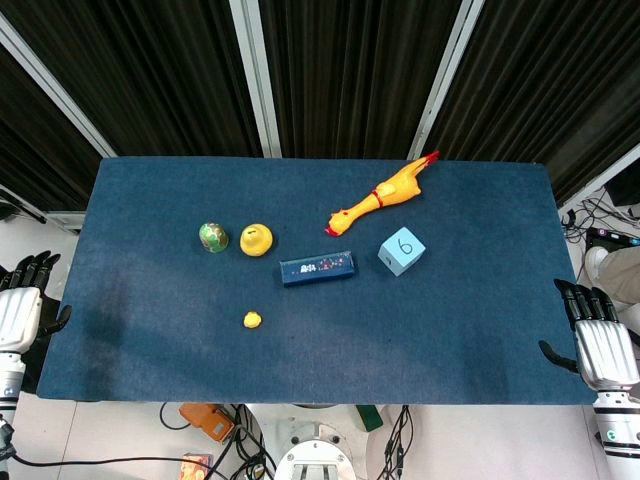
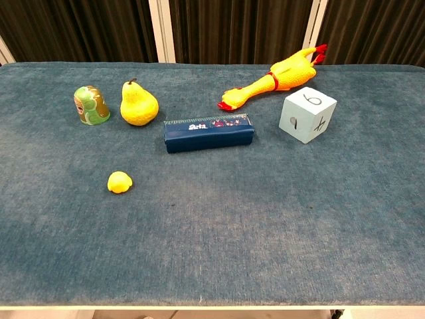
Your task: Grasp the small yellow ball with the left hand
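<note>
The small yellow ball [image 1: 253, 320] sat alone on the blue table [image 1: 150, 330], at seven o'clock from the dark blue box [image 1: 317, 268]. Your left hand [image 1: 22, 300] hung off the table's nine o'clock edge, fingers apart, empty; your right hand [image 1: 598, 335] likewise at three o'clock.

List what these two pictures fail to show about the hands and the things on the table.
- Left robot hand: head view's left edge cuts it; absent from chest view.
- Right robot hand: only at the table's edge in head view; absent from chest view.
- Dark blue box: label print too small to read.
- Small yellow ball: underside hidden.
</note>
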You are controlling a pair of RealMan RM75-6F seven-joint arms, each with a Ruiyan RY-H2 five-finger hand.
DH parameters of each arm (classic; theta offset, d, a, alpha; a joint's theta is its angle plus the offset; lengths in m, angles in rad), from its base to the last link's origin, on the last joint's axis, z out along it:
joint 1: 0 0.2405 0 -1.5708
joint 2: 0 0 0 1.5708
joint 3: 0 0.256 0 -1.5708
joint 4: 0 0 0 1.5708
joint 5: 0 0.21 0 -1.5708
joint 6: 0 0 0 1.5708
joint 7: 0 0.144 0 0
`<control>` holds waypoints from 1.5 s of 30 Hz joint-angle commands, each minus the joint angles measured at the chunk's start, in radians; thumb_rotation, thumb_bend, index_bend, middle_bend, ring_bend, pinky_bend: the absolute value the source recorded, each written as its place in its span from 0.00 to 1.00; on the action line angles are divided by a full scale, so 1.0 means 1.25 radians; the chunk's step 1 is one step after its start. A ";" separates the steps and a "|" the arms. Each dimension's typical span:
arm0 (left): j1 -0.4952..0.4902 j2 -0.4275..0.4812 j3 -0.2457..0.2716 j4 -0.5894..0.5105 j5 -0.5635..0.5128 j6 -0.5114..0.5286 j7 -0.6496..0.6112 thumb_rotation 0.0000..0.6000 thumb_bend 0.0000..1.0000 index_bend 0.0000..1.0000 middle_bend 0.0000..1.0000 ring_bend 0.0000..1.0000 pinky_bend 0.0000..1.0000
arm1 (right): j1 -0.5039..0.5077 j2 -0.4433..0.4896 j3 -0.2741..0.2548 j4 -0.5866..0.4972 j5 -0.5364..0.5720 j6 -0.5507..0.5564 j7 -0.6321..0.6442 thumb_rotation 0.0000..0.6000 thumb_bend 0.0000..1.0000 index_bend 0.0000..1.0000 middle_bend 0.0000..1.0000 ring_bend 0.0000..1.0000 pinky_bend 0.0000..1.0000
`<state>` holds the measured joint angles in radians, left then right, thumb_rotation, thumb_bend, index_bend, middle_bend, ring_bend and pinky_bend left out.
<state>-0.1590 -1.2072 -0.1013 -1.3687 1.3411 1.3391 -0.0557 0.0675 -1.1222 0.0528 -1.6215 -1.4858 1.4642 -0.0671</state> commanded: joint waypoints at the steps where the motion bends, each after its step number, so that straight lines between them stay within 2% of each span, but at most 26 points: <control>1: 0.000 0.000 0.000 0.000 0.000 0.000 0.000 1.00 0.31 0.09 0.06 0.04 0.18 | 0.000 0.000 0.000 0.000 0.000 0.000 -0.001 1.00 0.32 0.12 0.18 0.16 0.12; 16: -0.004 -0.006 0.008 -0.005 0.003 -0.015 0.000 1.00 0.31 0.09 0.06 0.04 0.18 | 0.000 0.001 0.000 -0.001 0.000 -0.002 0.001 1.00 0.32 0.12 0.17 0.16 0.12; 24: -0.032 -0.004 0.052 -0.087 0.085 -0.064 -0.068 1.00 0.31 0.09 0.06 0.04 0.19 | -0.001 0.002 0.000 -0.003 0.002 -0.003 0.007 1.00 0.32 0.12 0.18 0.16 0.12; 31: -0.074 -0.031 0.049 -0.127 0.111 -0.094 -0.053 1.00 0.31 0.09 0.06 0.04 0.20 | 0.000 0.003 -0.001 -0.004 0.002 -0.006 0.009 1.00 0.32 0.12 0.18 0.16 0.12; 35: -0.096 -0.057 0.050 -0.128 0.116 -0.122 -0.075 1.00 0.29 0.09 0.06 0.04 0.20 | 0.000 0.004 -0.002 -0.005 0.003 -0.008 0.010 1.00 0.32 0.12 0.18 0.16 0.12; 40: -0.121 -0.086 0.055 -0.101 0.124 -0.158 -0.168 1.00 0.28 0.09 0.06 0.04 0.20 | 0.000 0.006 -0.001 -0.007 0.007 -0.011 0.012 1.00 0.32 0.12 0.18 0.16 0.12; 45: -0.134 -0.116 0.063 -0.078 0.137 -0.164 -0.188 1.00 0.26 0.15 0.06 0.04 0.20 | 0.002 0.007 -0.001 -0.008 0.010 -0.015 0.010 1.00 0.32 0.12 0.17 0.16 0.12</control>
<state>-0.3190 -1.3416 -0.0268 -1.4729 1.5054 1.1397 -0.2810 0.0694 -1.1137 0.0519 -1.6317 -1.4739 1.4457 -0.0543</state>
